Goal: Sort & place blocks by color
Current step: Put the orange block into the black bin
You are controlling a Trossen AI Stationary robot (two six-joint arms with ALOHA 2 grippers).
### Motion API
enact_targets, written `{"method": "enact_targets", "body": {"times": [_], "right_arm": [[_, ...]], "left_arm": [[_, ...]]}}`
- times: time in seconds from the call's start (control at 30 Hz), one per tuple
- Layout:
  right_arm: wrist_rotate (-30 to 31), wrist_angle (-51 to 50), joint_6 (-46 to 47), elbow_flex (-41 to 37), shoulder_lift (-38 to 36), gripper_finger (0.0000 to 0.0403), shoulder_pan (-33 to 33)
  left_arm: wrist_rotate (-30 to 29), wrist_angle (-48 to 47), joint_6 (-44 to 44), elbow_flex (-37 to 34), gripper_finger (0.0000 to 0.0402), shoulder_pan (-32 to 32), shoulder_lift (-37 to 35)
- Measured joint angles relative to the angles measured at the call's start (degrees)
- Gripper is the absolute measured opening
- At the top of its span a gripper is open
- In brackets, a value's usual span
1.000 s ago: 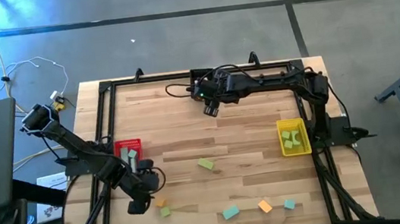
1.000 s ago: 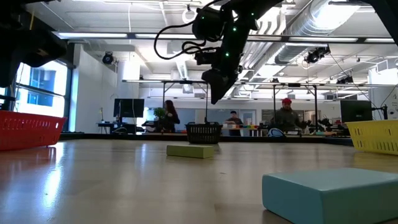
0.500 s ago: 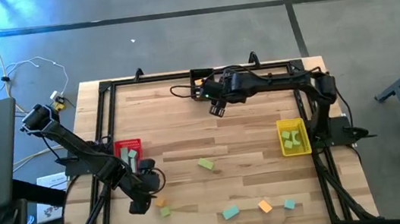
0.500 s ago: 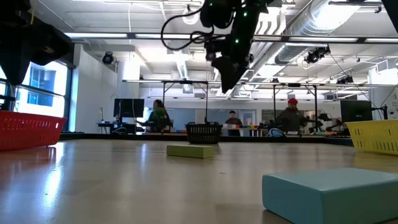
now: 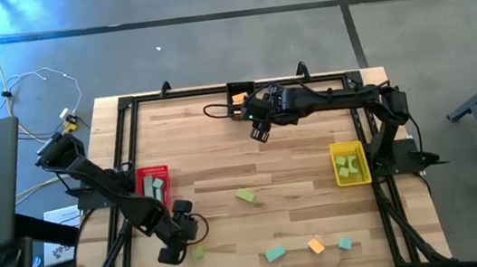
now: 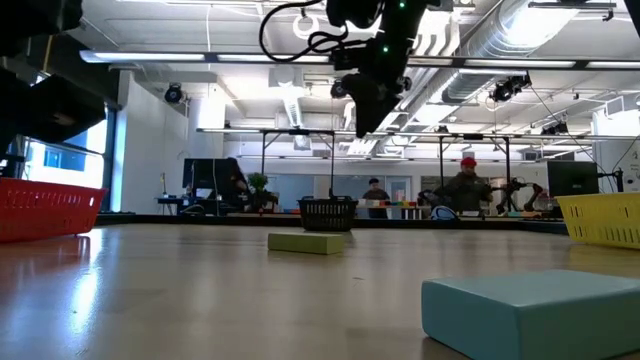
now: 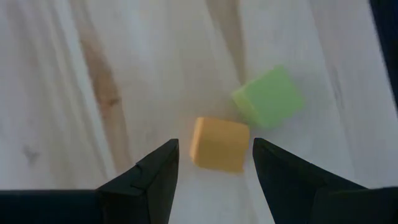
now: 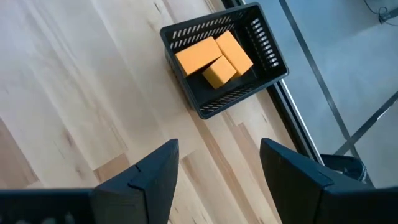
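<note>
Your left gripper (image 7: 214,163) hangs released above an orange block (image 7: 219,144), fingers either side of it without touching; a yellow-green block (image 7: 268,97) lies just beside. Your right gripper (image 8: 217,165), also released and empty, hovers near the black bin (image 8: 270,53) holding three orange blocks (image 8: 214,56) at the table's far edge.

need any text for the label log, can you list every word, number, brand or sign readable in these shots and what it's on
None: no word, number or brand can be read in any view.
The blocks, black bin, red bin and yellow bin look plain.
Papers beside the table: any print too small to read.
Room behind in the low view: no sign legible.
</note>
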Motion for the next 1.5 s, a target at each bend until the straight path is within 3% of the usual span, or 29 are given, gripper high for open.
{"method": "enact_targets", "body": {"times": [0.37,0.57,0.9,1.13,1.5], "right_arm": [[0.03,-1.93,0.97,0.00,0.00,0.0212,0.00],[0.06,-2.37,0.95,0.00,0.00,0.0212,0.00],[0.11,-2.67,1.08,0.00,0.04,0.0213,0.00],[2.11,-2.68,0.85,0.00,0.07,0.0212,0.81],[4.55,-4.61,1.93,0.00,-2.34,0.0212,2.96]], "left_arm": [[-0.14,0.97,0.14,0.02,0.0191,-0.11,5.04],[-3.27,1.03,0.63,0.02,0.0188,-0.11,6.58],[-3.82,4.06,3.43,0.07,0.0111,0.66,6.53],[-5.16,3.90,8.05,0.11,0.0103,6.15,6.50],[-6.28,5.74,22.46,0.02,0.0108,17.75,6.52]]}}
